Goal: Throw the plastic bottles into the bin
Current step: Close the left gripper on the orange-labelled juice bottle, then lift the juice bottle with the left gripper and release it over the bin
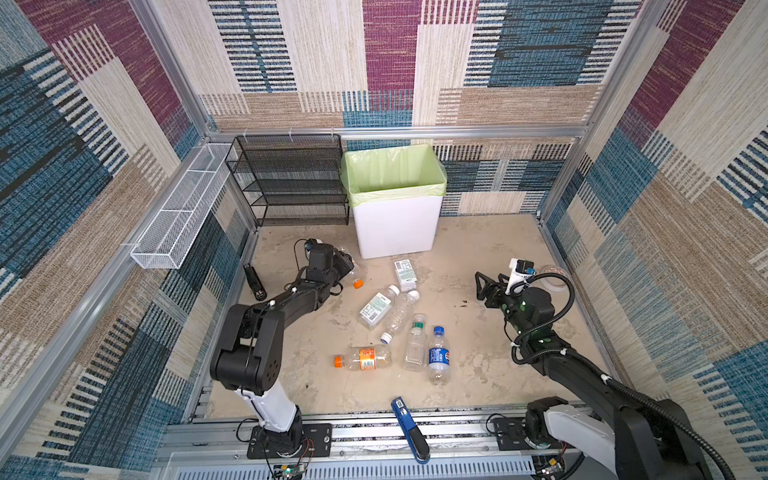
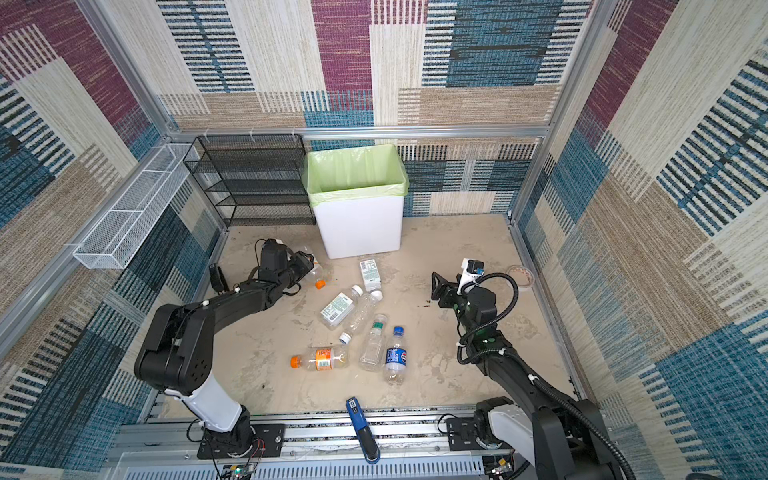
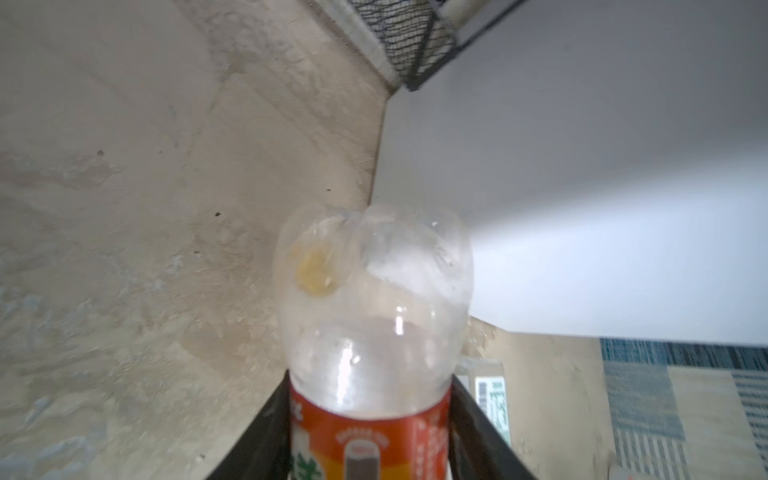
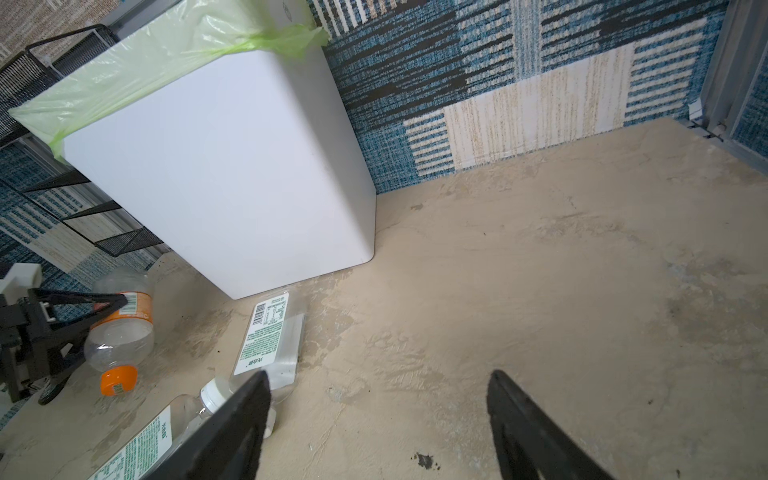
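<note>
Reading a top view as a clock face, the bin [image 1: 397, 232] stands at 12 o'clock against the back wall. Its mouth is open upward and a green liner is folded over the rim. The black mesh rack [image 1: 291, 183] sits just beside it at 11 o'clock, and the white wire basket [image 1: 174, 224] runs along the left wall at 10 o'clock. The floor [image 1: 478, 249] from 1 to 3 o'clock is bare out to the right wall, apart from a tape roll [image 1: 555, 279] near that wall at 3 o'clock. A stapler [image 1: 409, 428] lies across the front rail at 6 o'clock. The loose bottles [image 1: 398, 316] are scattered through the centre, the farthest one lying near the bin's base.

The left gripper [image 1: 345, 266] is at 10 o'clock, just off the bin's near left corner. It is clamped on the orange-capped bottle [image 3: 374, 299]. In the left wrist view its fingers [image 3: 270, 436] press both sides of the orange label, and the bottle's base points at the bin's white wall close ahead. I cannot tell whether the bottle is clear of the floor.

The right gripper [image 4: 380, 384] is at 3 o'clock over bare floor, its jaws wide apart and holding nothing.
</note>
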Robot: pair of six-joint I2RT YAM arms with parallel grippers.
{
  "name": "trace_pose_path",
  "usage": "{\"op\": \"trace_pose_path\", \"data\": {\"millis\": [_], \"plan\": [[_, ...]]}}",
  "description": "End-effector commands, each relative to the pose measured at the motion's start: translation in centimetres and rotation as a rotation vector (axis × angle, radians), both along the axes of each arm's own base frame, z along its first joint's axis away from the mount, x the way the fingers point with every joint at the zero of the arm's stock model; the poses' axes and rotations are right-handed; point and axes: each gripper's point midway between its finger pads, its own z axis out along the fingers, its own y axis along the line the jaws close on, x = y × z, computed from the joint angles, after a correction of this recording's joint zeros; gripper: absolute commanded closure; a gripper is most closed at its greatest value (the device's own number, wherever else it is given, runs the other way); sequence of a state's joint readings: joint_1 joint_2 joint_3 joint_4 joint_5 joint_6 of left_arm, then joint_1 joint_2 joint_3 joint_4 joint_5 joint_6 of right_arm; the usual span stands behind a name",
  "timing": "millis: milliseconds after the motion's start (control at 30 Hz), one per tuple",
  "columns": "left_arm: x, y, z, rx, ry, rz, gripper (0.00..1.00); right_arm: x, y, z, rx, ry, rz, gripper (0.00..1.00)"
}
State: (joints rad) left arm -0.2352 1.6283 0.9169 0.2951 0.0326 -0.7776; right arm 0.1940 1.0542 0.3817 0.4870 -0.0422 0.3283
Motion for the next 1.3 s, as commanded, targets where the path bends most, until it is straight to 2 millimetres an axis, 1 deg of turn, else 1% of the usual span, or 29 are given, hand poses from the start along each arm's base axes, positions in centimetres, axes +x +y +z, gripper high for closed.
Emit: {"op": "trace_pose_path", "data": {"millis": [0,133,233,267,367,433,500,567,667,733,800,867,933,1000,1067,1100,1167,1200,1233,1267], "plan": [[-1.7,-0.3,5.1,0.181,-0.237,-0.109,0.45,0.1,-0.1,0.8,-0.009,-0.012,-0.007,0.18],[-6.5,-0.6,12.3,0.363,-0.539,-0.157,0.43,0.2,-0.5,1.0,-0.038,-0.017,-0.026,0.18],[-9.7,-1.3,16.5,0.438,-0.736,-0.178,0.43,0.5,-0.6,1.6,-0.047,-0.02,-0.033,0.19],[-10.7,-1.5,17.6,0.454,-0.787,-0.186,0.43,0.5,-0.6,1.8,-0.045,-0.024,-0.032,0.19],[-13.4,-2.4,21.3,0.485,-0.938,-0.215,0.44,0.4,-0.8,2.6,-0.04,-0.044,-0.042,0.19],[-15.0,-2.5,24.2,0.491,-1.046,-0.209,0.44,0.3,-1.0,3.0,-0.04,-0.053,-0.055,0.19],[-16.5,-2.4,27.1,0.485,-1.161,-0.174,0.44,0.1,-1.2,3.1,-0.041,-0.057,-0.064,0.19],[-17.8,-2.6,30.1,0.478,-1.288,-0.148,0.44,0.0,-1.3,3.3,-0.04,-0.059,-0.07,0.19],[-19.4,-3.5,34.0,0.459,-1.451,-0.14,0.45,-0.3,-1.5,3.8,-0.035,-0.069,-0.078,0.19],[-20.2,-4.2,36.0,0.451,-1.547,-0.137,0.44,-0.5,-1.8,4.3,-0.034,-0.087,-0.09,0.19],[-21.0,-4.6,37.6,0.433,-1.633,-0.118,0.39,-0.8,-2.1,4.8,-0.03,-0.104,-0.104,0.19],[-21.7,-5.0,39.0,0.404,-1.704,-0.107,0.39,-1.1,-2.3,5.1,-0.027,-0.122,-0.113,0.19],[-21.8,-5.6,40.1,0.39,-1.743,-0.116,0.4,-1.3,-2.4,5.5,-0.022,-0.141,-0.119,0.19],[-21.3,-6.4,41.0,0.392,-1.754,-0.128,0.4,-1.3,-2.5,5.8,-0.02,-0.154,-0.124,0.19],[-19.8,-7.0,42.2,0.389,-1.741,-0.124,0.41,-1.2,-2.5,6.1,-0.019,-0.164,-0.127,0.19],[-18.8,-7.2,42.9,0.379,-1.719,-0.112,0.41,-1.2,-2.4,6.1,-0.017,-0.166,-0.123,0.19],[-14.8,-7.9,44.2,0.368,-1.603,-0.1,0.41,-1.0,-2.2,6.3,-0.009,-0.173,-0.113,0.2],[-12.3,-8.5,44.5,0.372,-1.52,-0.115,0.41,-1.0,-2.1,6.3,-0.004,-0.175,-0.108,0.2],[-9.3,-9.1,44.5,0.362,-1.413,-0.145,0.41,-0.9,-2.0,6.3,0.001,-0.177,-0.1,0.2],[-6.6,-9.6,44.1,0.352,-1.325,-0.173,0.39,-0.8,-1.8,6.4,0.007,-0.18,-0.093,0.2]]}}
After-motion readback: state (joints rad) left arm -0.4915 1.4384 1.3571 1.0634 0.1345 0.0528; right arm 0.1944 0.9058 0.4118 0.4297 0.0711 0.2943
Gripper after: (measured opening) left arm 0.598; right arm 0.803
